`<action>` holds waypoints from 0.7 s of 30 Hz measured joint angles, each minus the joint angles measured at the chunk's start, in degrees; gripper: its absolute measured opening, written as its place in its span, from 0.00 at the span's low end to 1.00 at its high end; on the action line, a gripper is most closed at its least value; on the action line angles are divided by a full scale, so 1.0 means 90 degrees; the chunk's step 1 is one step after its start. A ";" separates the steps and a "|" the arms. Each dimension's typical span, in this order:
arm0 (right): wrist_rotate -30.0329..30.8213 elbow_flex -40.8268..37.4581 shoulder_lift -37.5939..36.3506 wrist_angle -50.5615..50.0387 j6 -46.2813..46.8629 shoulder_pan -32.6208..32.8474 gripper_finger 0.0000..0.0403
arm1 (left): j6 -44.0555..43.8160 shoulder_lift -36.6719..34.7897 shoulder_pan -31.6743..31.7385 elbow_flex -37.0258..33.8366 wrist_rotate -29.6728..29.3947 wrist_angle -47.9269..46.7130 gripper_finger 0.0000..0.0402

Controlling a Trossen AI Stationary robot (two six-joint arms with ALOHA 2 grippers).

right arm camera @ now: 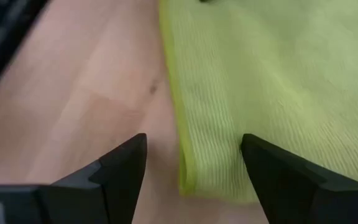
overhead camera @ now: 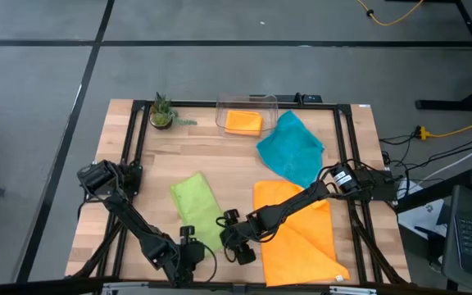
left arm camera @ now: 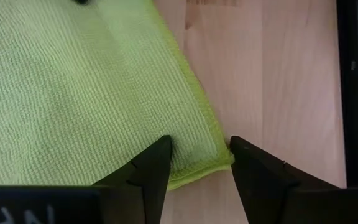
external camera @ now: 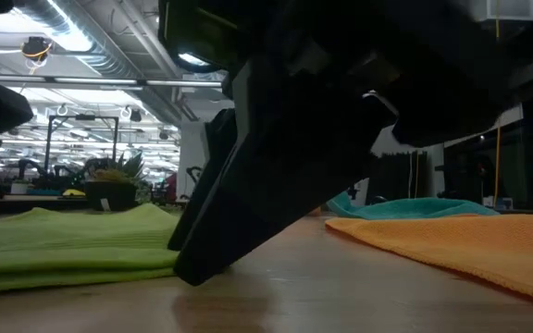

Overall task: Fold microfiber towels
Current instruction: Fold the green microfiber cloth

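A lime green towel, folded into a long strip, lies flat on the table's near left. My left gripper is open and points down at one near corner of the towel, which lies between its fingertips. My right gripper is wide open and low over the towel's other near corner, one finger over bare wood and one over the cloth. An orange towel lies spread at the near right, a teal towel lies behind it, and another orange towel lies in the bin. My left gripper comes from above. One fingertip is down on the green towel's top just inside the corner, and the other stands against the hem's outer edge. The towel lies flat on the table. My right gripper straddles the towel's side edge; whether it touches the cloth I cannot tell.
A clear plastic bin and a small potted plant stand at the far edge. A black frame runs along the table's sides. Bare wood lies between the green and orange towels.
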 joint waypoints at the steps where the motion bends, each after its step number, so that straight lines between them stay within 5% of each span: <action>1: 0.0136 0.0000 0.0000 -0.0070 0.0029 0.0001 0.66 | -0.0059 0.0002 -0.0016 0.0004 -0.0004 -0.0077 0.40; 21: -0.0072 -0.0192 0.0237 0.0533 0.0162 -0.0010 0.61 | 0.0045 0.0000 -0.0037 -0.0007 -0.0059 -0.0292 0.37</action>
